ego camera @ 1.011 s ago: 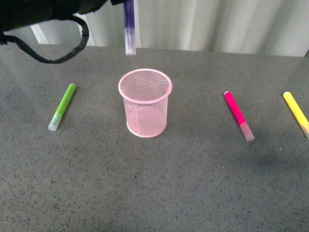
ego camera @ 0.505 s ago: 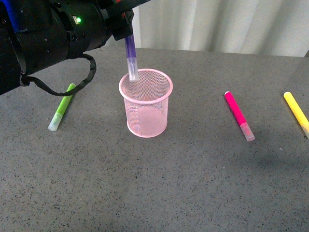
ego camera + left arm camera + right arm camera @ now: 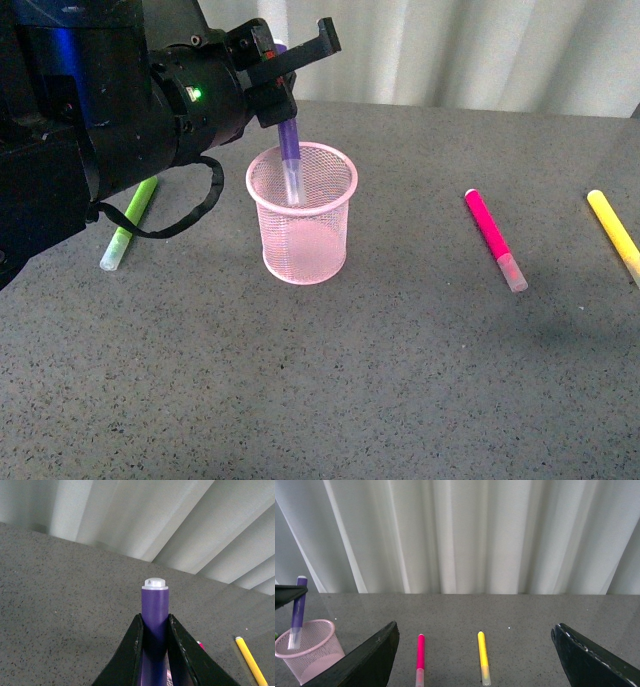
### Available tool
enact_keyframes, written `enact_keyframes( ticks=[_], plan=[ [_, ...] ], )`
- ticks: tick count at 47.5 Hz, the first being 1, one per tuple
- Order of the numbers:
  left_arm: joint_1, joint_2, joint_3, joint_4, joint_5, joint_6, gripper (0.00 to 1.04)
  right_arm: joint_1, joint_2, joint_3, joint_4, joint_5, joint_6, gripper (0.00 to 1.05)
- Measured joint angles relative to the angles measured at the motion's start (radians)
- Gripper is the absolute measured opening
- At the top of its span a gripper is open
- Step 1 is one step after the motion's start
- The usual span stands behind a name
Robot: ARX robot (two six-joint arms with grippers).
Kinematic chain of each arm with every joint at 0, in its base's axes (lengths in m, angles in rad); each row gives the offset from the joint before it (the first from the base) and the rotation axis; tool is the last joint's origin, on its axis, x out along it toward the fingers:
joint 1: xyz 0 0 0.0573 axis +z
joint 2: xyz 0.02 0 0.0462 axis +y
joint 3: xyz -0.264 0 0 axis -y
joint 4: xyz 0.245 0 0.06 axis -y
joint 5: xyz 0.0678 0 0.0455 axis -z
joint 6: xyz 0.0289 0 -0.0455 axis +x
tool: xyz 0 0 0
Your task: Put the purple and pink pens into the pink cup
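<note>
My left gripper (image 3: pixel 285 85) is shut on the dark purple pen (image 3: pixel 290 150) and holds it upright over the pale pink mesh cup (image 3: pixel 302 215). The pen's pale cap end hangs inside the cup's mouth, below the rim. In the left wrist view the purple pen (image 3: pixel 154 608) stands between the two black fingers (image 3: pixel 129 651). The magenta-pink pen (image 3: pixel 492 236) lies flat on the table right of the cup, cap toward me. My right gripper (image 3: pixel 473 661) is open and empty; from it the cup (image 3: pixel 305 650), the purple pen (image 3: pixel 297 609) and the pink pen (image 3: pixel 420 657) show.
A lime-green marker (image 3: pixel 128 222) lies left of the cup, partly behind my left arm. A yellow marker (image 3: pixel 615 232) lies at the far right edge; it also shows in the right wrist view (image 3: pixel 483 654). A white curtain (image 3: pixel 460 50) closes the back of the grey table (image 3: pixel 330 380).
My left arm has come down and forward, lowering the purple pen from above the cup until its cap end is inside the cup's mouth. The other pens have not moved.
</note>
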Motion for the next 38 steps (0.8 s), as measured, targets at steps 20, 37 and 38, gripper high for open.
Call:
enact_keyframes(
  ticks=[20, 37, 38],
  plan=[
    [0.001, -0.016, 0.005, -0.04, 0.041, -0.045, 0.41, 0.0, 0.0, 0.0, 0.0, 0.0, 0.0, 0.98],
    [0.074, -0.356, -0.034, -0.369, 0.045, 0.062, 0.99, 0.0, 0.0, 0.0, 0.0, 0.0, 0.0, 0.98],
    [0.088, -0.388, -0.034, -0.418, 0.036, 0.08, 1.0, 0.0, 0.0, 0.0, 0.0, 0.0, 0.0, 0.98]
  ],
)
